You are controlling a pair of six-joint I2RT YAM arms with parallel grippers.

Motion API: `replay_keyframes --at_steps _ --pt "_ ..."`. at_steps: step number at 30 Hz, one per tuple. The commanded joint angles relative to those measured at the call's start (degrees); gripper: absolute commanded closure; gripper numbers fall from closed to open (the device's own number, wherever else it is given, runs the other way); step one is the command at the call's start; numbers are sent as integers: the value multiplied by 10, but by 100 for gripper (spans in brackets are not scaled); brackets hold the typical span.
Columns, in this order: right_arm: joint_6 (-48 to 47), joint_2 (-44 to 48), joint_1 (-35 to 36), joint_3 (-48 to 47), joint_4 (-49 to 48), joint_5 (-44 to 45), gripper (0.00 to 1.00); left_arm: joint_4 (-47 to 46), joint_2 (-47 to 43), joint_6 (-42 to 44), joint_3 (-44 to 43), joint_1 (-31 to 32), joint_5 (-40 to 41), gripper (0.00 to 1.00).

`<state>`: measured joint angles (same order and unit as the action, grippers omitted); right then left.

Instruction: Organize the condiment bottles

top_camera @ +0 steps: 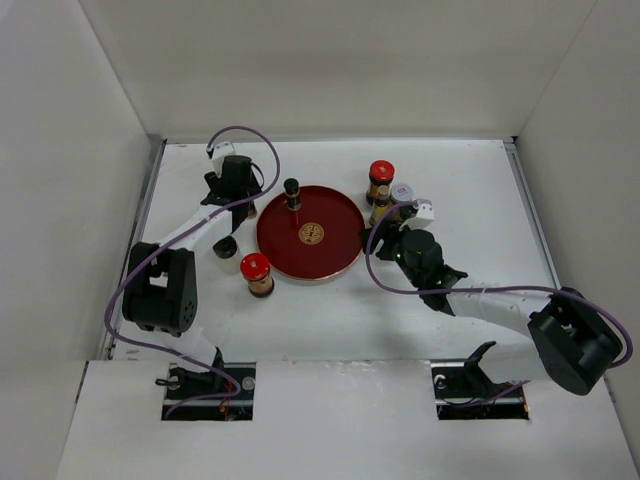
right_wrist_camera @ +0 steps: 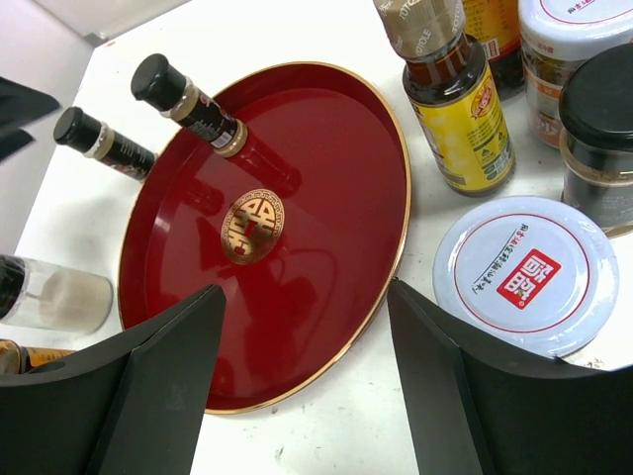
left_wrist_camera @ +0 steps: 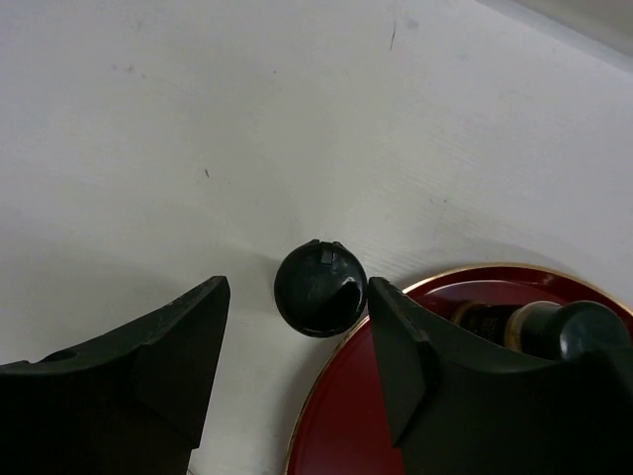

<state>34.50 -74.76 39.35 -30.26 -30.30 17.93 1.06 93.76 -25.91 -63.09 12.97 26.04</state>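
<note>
On counter, just beside red tray rim: noted black-capped bottle btwn spread fingers of L end effector. R end effector likewise agape, above tray edge nr white-lidded jar.

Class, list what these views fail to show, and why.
Left wrist: black-capped bottle, body hidden under its cap.
Left wrist: tray bottle, partly behind left gripper.
Right wrist: clear bottle, cap cut by left edge.
Right wrist: dark-lidded jar, cut by right edge.
Top external: nearer red-lidded jar, label too small.
</note>
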Motion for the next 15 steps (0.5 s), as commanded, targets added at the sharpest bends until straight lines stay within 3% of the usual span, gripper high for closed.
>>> replay_keyframes --at_steps 1,15 --pt "-7 -3 3 -19 -31 -8 26 -19 21 9 -26 -8 -30 44" --pt "-9 -11 9 -23 -34 -11 26 -23 54 10 -49 -7 -33 48"
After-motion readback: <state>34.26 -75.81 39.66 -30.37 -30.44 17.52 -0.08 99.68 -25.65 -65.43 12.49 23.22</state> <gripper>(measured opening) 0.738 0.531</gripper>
